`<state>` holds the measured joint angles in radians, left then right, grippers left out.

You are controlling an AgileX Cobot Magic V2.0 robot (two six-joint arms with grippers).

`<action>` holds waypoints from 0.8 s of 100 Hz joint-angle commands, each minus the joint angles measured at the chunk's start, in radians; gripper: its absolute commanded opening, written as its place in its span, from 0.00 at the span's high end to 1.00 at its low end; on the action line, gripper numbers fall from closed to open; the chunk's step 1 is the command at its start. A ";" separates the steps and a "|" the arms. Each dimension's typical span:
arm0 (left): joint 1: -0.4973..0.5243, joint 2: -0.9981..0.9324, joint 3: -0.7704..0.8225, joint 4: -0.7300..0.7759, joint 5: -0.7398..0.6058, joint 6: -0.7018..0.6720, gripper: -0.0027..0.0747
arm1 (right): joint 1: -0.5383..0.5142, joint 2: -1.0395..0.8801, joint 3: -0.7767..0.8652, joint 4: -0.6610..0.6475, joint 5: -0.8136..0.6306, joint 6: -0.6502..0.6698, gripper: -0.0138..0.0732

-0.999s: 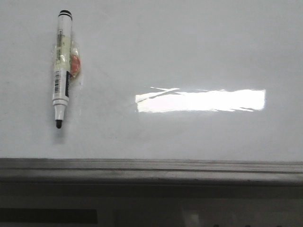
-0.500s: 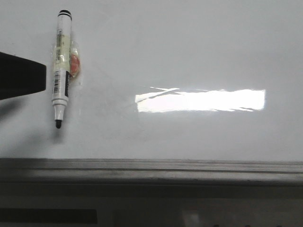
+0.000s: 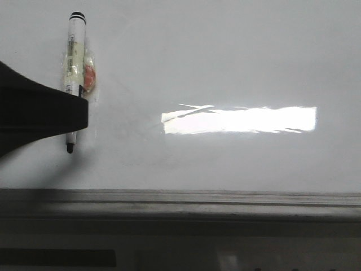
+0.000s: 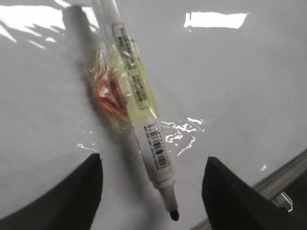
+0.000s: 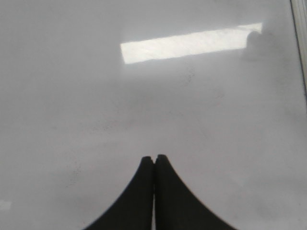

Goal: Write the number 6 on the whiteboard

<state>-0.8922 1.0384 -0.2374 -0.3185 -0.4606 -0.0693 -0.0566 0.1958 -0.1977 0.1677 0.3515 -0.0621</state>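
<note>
The whiteboard [image 3: 225, 56] fills the front view, and no number 6 shows on it in any view. A white marker [image 3: 75, 53] with a black uncapped tip lies on it at the far left, a clear wrap with an orange patch [image 3: 89, 76] around its barrel. My left gripper [image 3: 79, 113] reaches in from the left over the marker's lower barrel. In the left wrist view it [image 4: 153, 160] is open, one finger on each side of the marker [image 4: 139, 96] near its tip, not touching it. My right gripper [image 5: 154, 157] is shut and empty above bare board [image 5: 192, 105].
A bright rectangular glare patch [image 3: 240, 120] lies on the board right of centre. The grey metal frame strip [image 3: 180, 200] runs along the board's near edge; it also shows in the left wrist view [image 4: 283, 167] and the right wrist view [image 5: 300, 48].
My left gripper has come in from the left edge and now covers the marker's lower barrel. The marker has not moved.
</note>
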 commanded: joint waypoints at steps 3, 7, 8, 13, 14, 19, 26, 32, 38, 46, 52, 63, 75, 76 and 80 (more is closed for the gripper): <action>-0.010 0.021 -0.031 0.000 -0.101 -0.021 0.41 | -0.002 0.019 -0.038 0.006 -0.079 -0.008 0.91; -0.010 0.029 -0.031 0.000 -0.112 -0.021 0.42 | -0.002 0.019 -0.038 0.006 -0.079 -0.008 0.91; -0.010 0.033 -0.031 0.000 -0.115 -0.021 0.42 | -0.002 0.019 -0.038 0.006 -0.079 -0.008 0.91; -0.010 0.043 -0.031 0.000 -0.117 -0.021 0.43 | -0.002 0.019 -0.038 0.006 -0.079 -0.008 0.91; -0.010 0.046 -0.031 0.000 -0.117 -0.021 0.44 | -0.002 0.019 -0.038 0.006 -0.079 -0.008 0.91; -0.010 0.060 -0.031 0.000 -0.115 -0.027 0.47 | -0.002 0.019 -0.038 0.006 -0.079 -0.008 0.91; -0.010 0.078 -0.031 0.000 -0.111 -0.037 0.52 | -0.002 0.019 -0.038 0.006 -0.079 -0.008 0.91; -0.010 0.085 -0.031 0.000 -0.113 -0.037 0.55 | -0.002 0.019 -0.038 0.006 -0.079 -0.008 0.91; -0.010 0.089 -0.031 0.000 -0.117 -0.037 0.59 | -0.002 0.019 -0.038 0.006 -0.079 -0.008 0.91; -0.010 0.093 -0.031 -0.006 -0.117 -0.037 0.66 | -0.002 0.019 -0.038 0.006 -0.079 -0.008 0.91; -0.010 0.098 -0.031 -0.006 -0.117 -0.037 0.74 | -0.002 0.019 -0.038 0.006 -0.079 -0.008 0.91; -0.010 0.103 -0.031 -0.022 -0.117 -0.037 0.89 | -0.002 0.019 -0.038 0.006 -0.073 -0.008 0.91; -0.010 0.105 -0.031 -0.022 -0.121 -0.037 0.99 | 0.014 0.024 -0.038 0.006 -0.055 -0.008 0.91; -0.010 0.105 -0.031 -0.022 -0.121 -0.037 0.99 | 0.018 0.025 -0.038 0.006 -0.055 -0.008 0.91; -0.010 0.105 -0.031 -0.022 -0.125 -0.037 0.99 | 0.029 0.031 -0.038 0.006 -0.055 -0.008 0.91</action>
<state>-0.8992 1.1412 -0.2477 -0.3122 -0.5485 -0.0971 -0.0448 0.1998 -0.1977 0.1677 0.3562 -0.0635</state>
